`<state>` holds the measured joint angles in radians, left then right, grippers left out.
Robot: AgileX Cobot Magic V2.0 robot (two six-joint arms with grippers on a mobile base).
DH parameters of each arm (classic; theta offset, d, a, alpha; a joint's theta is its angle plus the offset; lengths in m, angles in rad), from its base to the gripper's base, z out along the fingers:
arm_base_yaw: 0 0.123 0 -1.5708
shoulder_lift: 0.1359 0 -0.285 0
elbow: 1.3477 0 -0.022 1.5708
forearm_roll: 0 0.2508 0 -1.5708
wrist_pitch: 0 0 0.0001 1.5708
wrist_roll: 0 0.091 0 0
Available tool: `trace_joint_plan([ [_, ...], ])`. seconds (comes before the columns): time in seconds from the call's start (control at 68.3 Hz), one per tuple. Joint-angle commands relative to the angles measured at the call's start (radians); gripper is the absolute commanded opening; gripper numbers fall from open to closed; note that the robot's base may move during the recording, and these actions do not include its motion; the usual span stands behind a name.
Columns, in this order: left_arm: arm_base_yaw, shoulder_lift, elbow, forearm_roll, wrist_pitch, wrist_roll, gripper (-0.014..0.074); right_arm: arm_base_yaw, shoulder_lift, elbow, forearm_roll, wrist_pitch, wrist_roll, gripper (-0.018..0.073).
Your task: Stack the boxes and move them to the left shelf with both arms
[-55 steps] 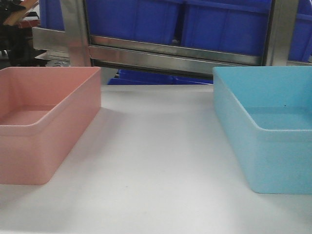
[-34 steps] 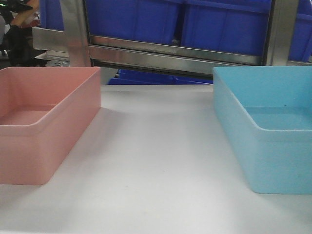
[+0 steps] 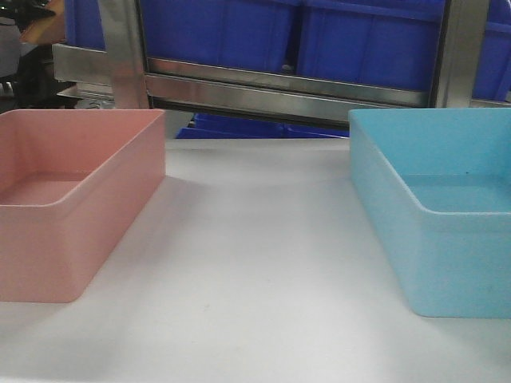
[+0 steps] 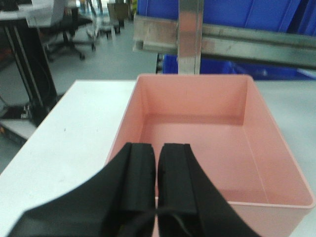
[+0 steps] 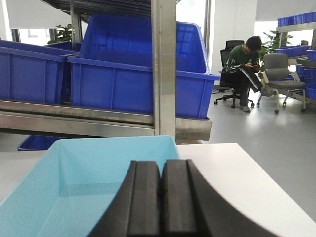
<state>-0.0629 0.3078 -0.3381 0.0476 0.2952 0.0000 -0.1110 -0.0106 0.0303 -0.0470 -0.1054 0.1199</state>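
We saw two boxes on the white desk (image 3: 255,263), both standing flat with the open side up. The pink box (image 3: 72,207) sat on the left side and the blue box (image 3: 447,215) sat on the right side. They were well apart, with bare desk between them.

Each box was longer one way than the other. The long way of the pink box ran from the front of the desk back toward the steel rack (image 3: 279,92). The long way of the blue box ran the same way, so the two boxes lay side by side like two train cars on two tracks. A short end of each box pointed at the rack. Both boxes were empty inside.

The left end effector (image 4: 157,163) hung over the near short end of the pink box. Its two black fingers (image 4: 138,173) were pressed together and held nothing.

The right end effector (image 5: 160,170) hung over the near short end of the blue box. Its fingers (image 5: 145,182) were pressed together too, with nothing between them.

Behind the desk, big dark blue bins (image 3: 263,32) sat on the rack. Far off on the right, a person (image 5: 244,64) sat on a chair (image 5: 232,74).
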Motion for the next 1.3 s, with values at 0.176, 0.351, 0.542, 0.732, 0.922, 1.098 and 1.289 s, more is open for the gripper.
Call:
trace_joint_plan([
  [0.176,-0.001,0.418,-0.312,-0.041,0.224,0.0,-0.0001,-0.006,-0.005,-0.002,-0.005,-0.087,-0.007,0.0055],
  [0.351,-0.001,0.648,-0.445,-0.048,0.34,0.0,-0.0002,-0.006,-0.005,-0.002,-0.005,-0.087,-0.007,0.0055],
  [0.542,0.044,0.911,-0.653,-0.068,0.469,0.007,-0.0001,-0.006,-0.005,-0.002,-0.005,-0.087,-0.007,0.0055],
  [0.732,0.114,1.136,-0.88,-0.111,0.591,0.126,0.0157,-0.006,-0.005,-0.002,-0.005,-0.087,-0.007,0.0055],
  [0.922,0.17,1.329,-1.096,-0.12,0.656,0.176,0.0373,-0.006,-0.005,-0.002,-0.005,-0.087,-0.007,0.0055],
  [1.098,0.184,1.514,-1.287,-0.146,0.697,0.241,0.0373,-0.006,-0.005,-0.002,-0.005,-0.087,-0.007,0.0055],
  [1.289,0.184,1.69,-1.427,-0.159,0.739,0.241,0.0353,-0.006,-0.005,-0.002,-0.005,-0.087,-0.007,0.0055],
])
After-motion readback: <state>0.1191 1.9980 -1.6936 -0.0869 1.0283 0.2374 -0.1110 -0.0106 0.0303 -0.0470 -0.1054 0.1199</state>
